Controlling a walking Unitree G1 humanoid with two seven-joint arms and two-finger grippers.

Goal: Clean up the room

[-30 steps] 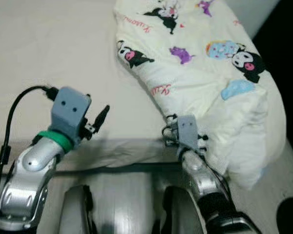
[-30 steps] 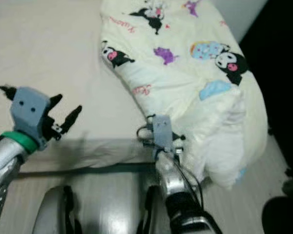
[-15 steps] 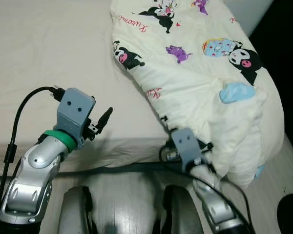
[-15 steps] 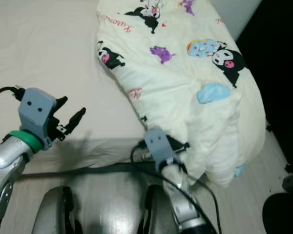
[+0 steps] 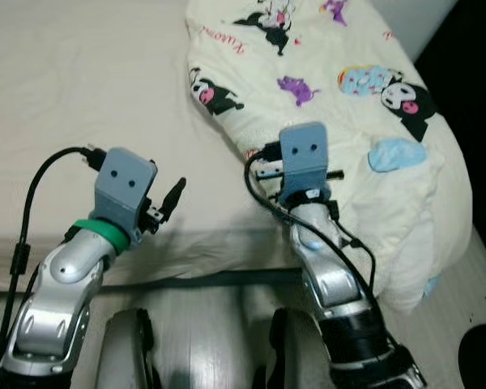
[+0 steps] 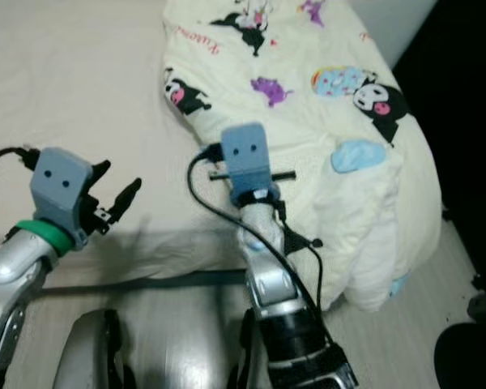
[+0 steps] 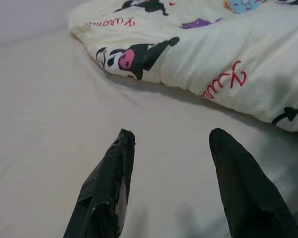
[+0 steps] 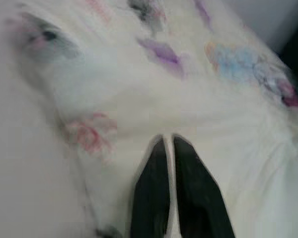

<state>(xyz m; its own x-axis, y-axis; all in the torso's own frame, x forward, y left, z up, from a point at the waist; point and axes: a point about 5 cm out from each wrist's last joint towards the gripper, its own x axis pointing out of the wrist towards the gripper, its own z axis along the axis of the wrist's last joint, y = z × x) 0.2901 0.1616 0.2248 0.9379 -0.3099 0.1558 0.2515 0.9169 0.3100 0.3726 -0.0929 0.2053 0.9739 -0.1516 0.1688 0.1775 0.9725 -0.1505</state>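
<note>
A cream quilt (image 5: 340,105) printed with cartoon figures lies bunched along the right side of the bed (image 5: 89,81), and its edge hangs over the bed's front right corner. My right arm is raised in front of it, with the grey wrist block (image 5: 302,154) over the quilt's near left edge. The right gripper (image 8: 169,140) is shut and points into the quilt; whether it pinches cloth I cannot tell. My left gripper (image 5: 164,188) hovers open over the bare beige sheet near the bed's front edge, with nothing between its fingers (image 7: 114,173).
The bed's front edge (image 5: 194,259) runs across just ahead of my legs (image 5: 130,348). Dark floor and shadow (image 5: 474,89) lie to the right of the bed. A black cable (image 5: 32,194) loops off my left wrist.
My right arm has swung up from the quilt's lower front edge to above the quilt's near side. The left arm has stayed almost still.
</note>
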